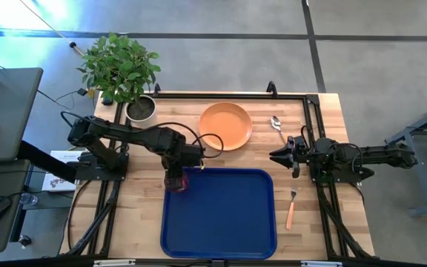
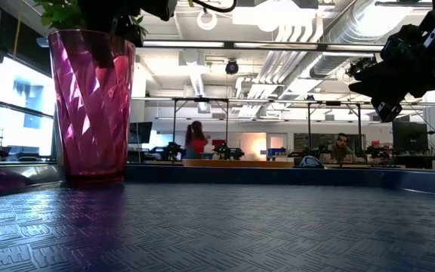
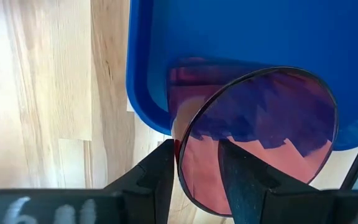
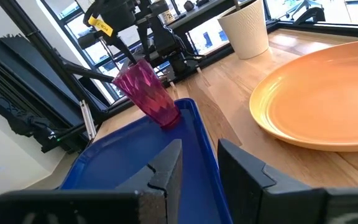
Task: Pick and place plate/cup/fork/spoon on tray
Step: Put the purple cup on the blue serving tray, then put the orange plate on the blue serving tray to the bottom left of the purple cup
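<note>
We have the left gripper open around the cup's rim at the tray [image 1: 221, 215] corner; right gripper [image 1: 282, 156] waiting, jaws slightly apart.

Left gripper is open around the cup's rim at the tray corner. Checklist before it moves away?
1. Grip: left gripper is open around the rim of the cup, one finger inside, one outside. ok.
2. Cup over the tray: at its far-left corner in the high view; base sits inside the rim in the right wrist view. ok.
3. Cup upright: upright in the low view, leaning in the right wrist view. cannot tell.
4. Base contact with tray floor: appears seated in the low view, not certain. cannot tell.
5. Right gripper clear: waits open beside the plate, away from the cup. ok.
6. Spoon and fork off the tray, out of the way. ok.
</note>
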Available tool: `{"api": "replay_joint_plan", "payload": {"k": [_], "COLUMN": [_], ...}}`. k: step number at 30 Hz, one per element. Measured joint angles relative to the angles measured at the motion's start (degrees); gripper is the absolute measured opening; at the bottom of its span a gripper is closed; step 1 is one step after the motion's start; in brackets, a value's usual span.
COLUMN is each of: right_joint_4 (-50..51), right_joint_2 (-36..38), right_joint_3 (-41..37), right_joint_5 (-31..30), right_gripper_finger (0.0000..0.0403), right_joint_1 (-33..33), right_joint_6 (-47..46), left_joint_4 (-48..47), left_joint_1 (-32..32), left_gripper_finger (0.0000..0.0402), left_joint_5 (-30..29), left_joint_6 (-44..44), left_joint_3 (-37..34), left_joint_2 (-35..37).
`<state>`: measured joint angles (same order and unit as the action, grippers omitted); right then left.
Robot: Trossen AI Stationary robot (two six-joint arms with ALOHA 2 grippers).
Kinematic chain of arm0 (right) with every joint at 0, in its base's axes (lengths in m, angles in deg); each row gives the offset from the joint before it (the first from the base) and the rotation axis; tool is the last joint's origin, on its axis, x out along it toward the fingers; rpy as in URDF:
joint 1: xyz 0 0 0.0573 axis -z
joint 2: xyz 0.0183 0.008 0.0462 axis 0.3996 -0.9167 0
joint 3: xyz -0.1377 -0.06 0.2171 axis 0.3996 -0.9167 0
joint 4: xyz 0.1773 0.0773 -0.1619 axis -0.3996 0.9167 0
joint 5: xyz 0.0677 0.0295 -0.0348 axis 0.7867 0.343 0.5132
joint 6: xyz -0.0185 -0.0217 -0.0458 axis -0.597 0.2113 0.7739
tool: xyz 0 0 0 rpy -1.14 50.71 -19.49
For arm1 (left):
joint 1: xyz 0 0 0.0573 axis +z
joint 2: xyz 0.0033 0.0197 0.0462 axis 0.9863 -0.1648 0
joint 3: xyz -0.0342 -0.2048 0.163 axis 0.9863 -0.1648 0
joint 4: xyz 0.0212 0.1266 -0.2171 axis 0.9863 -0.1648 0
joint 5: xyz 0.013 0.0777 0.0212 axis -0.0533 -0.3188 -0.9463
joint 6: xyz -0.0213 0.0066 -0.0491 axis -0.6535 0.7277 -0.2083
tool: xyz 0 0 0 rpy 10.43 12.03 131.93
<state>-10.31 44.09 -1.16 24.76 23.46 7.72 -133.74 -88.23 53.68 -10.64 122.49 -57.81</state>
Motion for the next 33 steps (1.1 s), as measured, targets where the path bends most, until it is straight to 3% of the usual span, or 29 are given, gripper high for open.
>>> {"api": "replay_joint_plan", "payload": {"k": [16, 33], "right_joint_4": [0.0, 0.0], "right_joint_2": [0.0, 0.0], "right_joint_3": [0.0, 0.0], "right_joint_5": [0.0, 0.0], "right_gripper_finger": [0.0094, 0.0094], "right_joint_1": [0.0, 0.0], "right_joint_6": [0.0, 0.0], "left_joint_4": [-0.7, -5.7], "left_joint_1": [2.6, 5.5], "left_gripper_finger": [0.0115, 0.0115], "left_joint_5": [0.0, -0.1], "left_joint_6": [1.0, 3.0], "left_joint_3": [0.2, 7.2], "left_joint_2": [0.3, 0.2]}}
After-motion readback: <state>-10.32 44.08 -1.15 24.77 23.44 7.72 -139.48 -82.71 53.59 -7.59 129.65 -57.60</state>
